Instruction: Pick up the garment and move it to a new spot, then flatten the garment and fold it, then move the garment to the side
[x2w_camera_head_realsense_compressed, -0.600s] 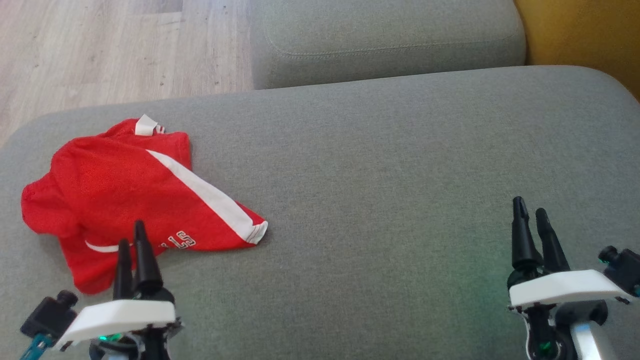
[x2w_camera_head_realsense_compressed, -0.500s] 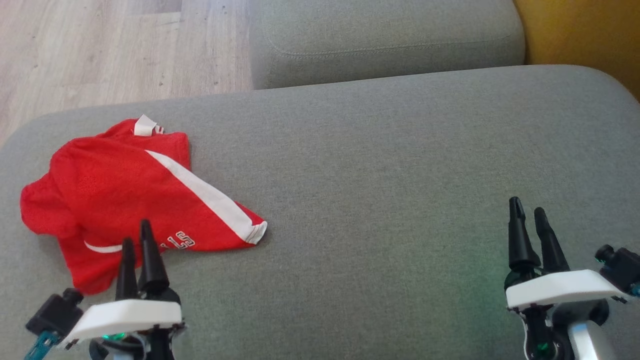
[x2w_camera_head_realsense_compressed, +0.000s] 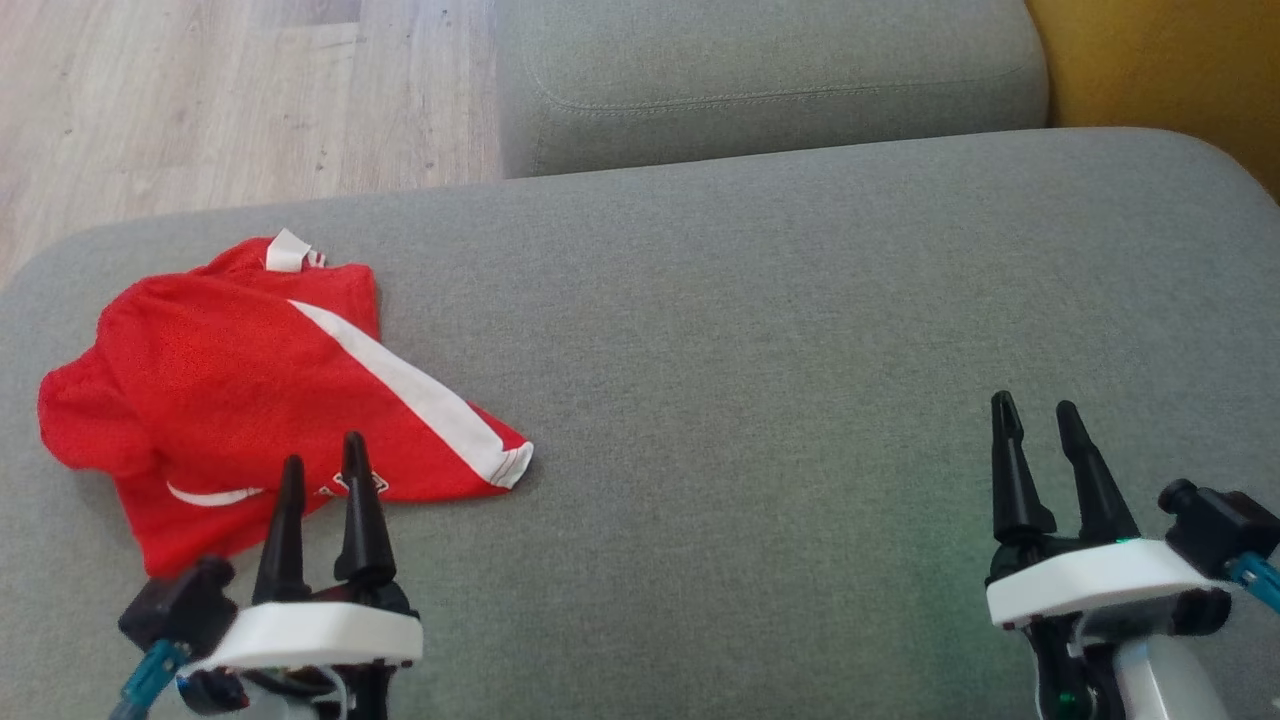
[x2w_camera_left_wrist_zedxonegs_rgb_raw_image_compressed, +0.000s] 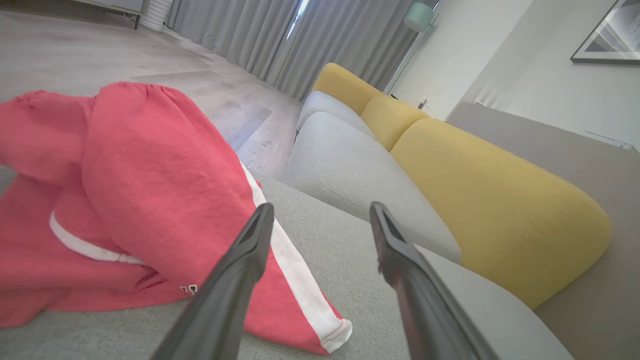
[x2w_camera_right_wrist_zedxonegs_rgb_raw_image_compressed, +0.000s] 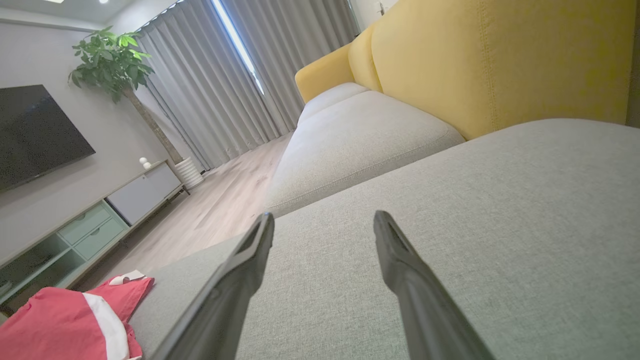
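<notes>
A red garment (x2w_camera_head_realsense_compressed: 220, 380) is seen on the left part of a wide grey sofa cushion (x2w_camera_head_realsense_compressed: 800, 350), close to its left edge. It is not spread out: the cloth is crumpled and folded over itself, with a rounded bulge at the left side and one pointed corner (x2w_camera_head_realsense_compressed: 510, 462) reaching toward the middle of the cushion. A broad white stripe (x2w_camera_head_realsense_compressed: 410, 390) is drawn diagonally across it down to that corner. A small white label (x2w_camera_head_realsense_compressed: 287, 250) is turned up at the far edge. A thin white line (x2w_camera_head_realsense_compressed: 210, 494) and some white print (x2w_camera_left_wrist_zedxonegs_rgb_raw_image_compressed: 189, 289) are found near the front edge; the print cannot be read.
</notes>
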